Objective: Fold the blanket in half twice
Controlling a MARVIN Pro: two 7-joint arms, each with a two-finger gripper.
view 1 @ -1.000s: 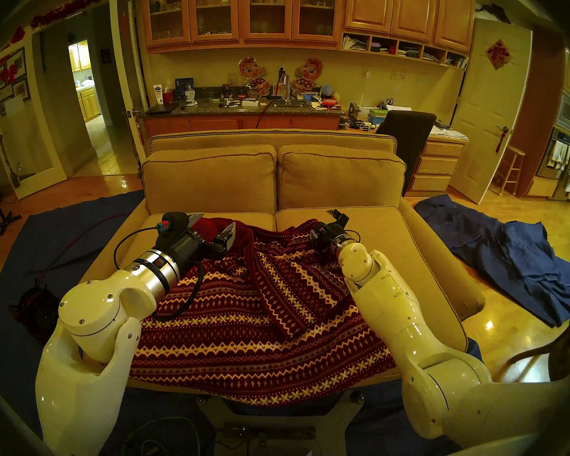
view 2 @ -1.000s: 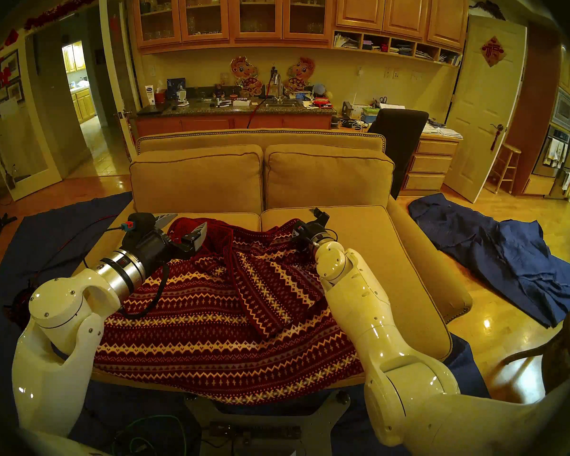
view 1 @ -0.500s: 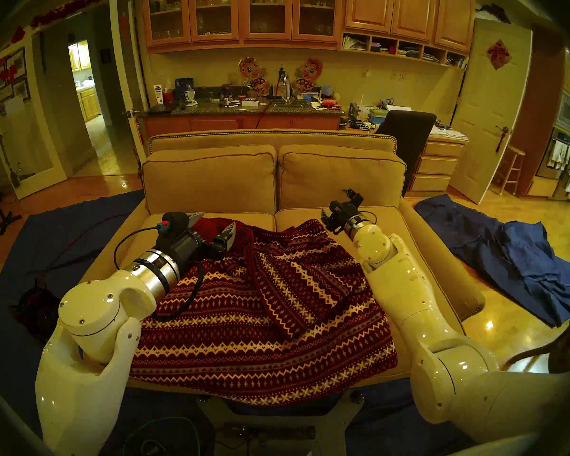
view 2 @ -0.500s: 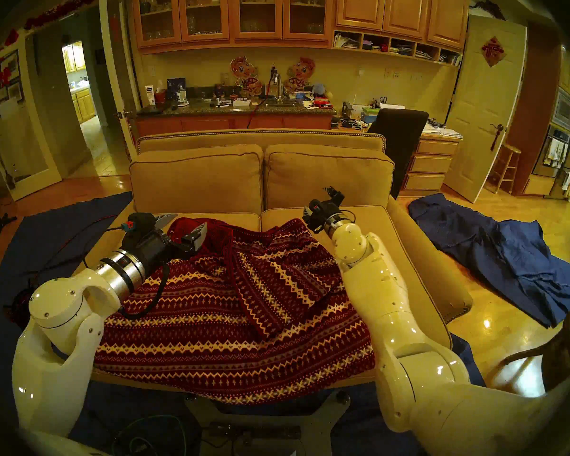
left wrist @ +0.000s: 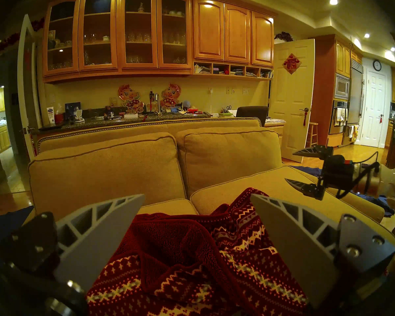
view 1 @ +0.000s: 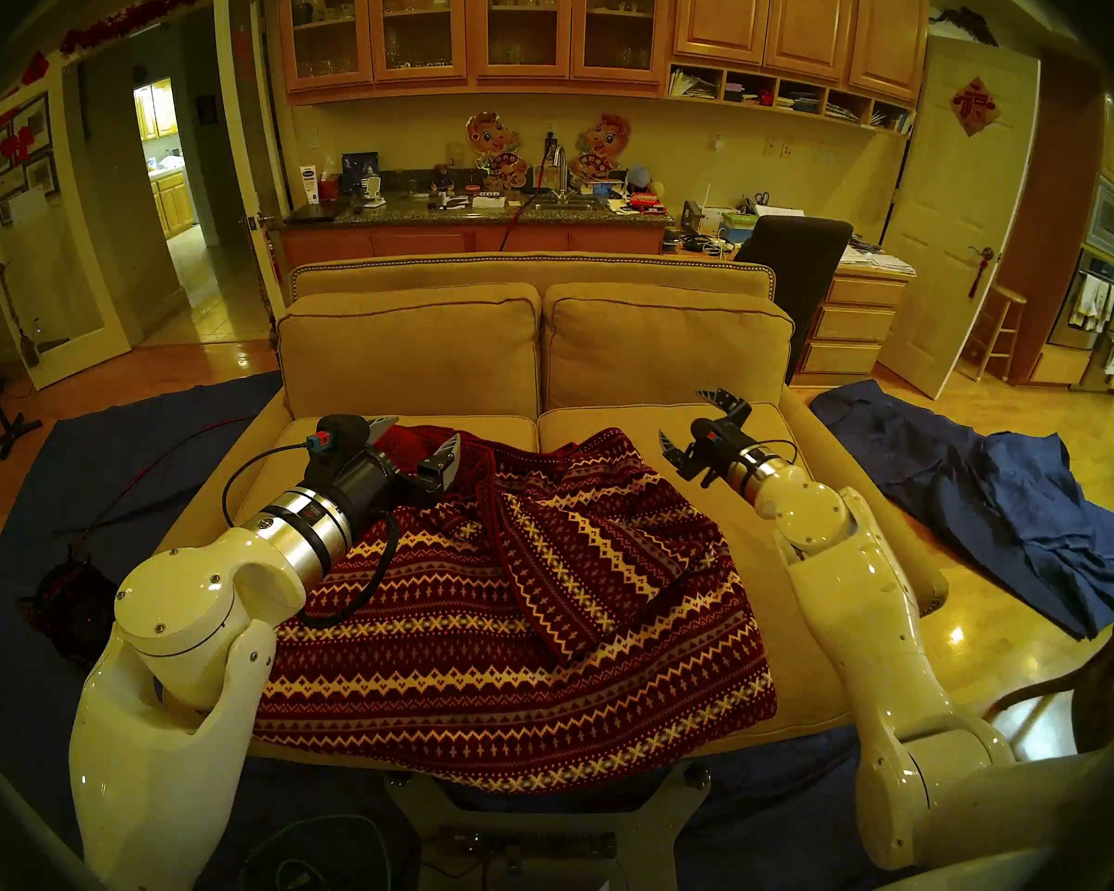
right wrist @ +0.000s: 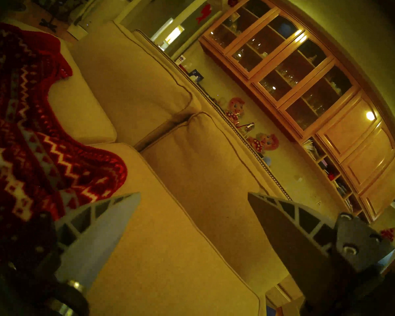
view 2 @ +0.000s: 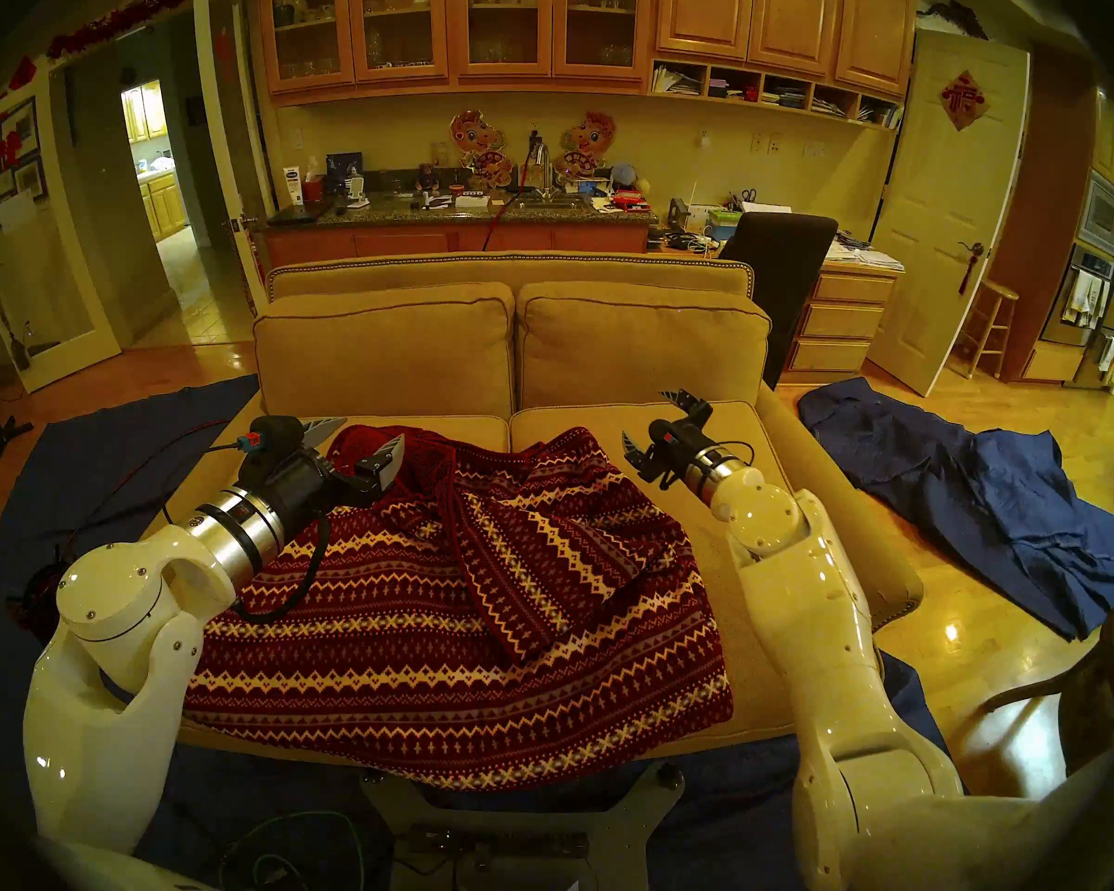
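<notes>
While 1 dark red fleece blanket (view 1: 509, 613) with cream zigzag bands lies rumpled across 2 tan sofa seat cushions (view 1: 766, 484), 2 grippers, left gripper (view 1: 416, 439) and right gripper (view 1: 692, 423), hover with fingers spread, holding nothing.

My blanket (view 1: 477, 613), dark red with cream and grey zigzag bands, lies rumpled across the sofa's (view 1: 766, 665) seat, draping over the front edge; one flap is folded across it (plain red underside showing at the back).

fuzzy fleece blanket (view 1: 477, 619); matt woven sofa (view 1: 664, 356); glossy wood floor (view 1: 966, 639)
</notes>
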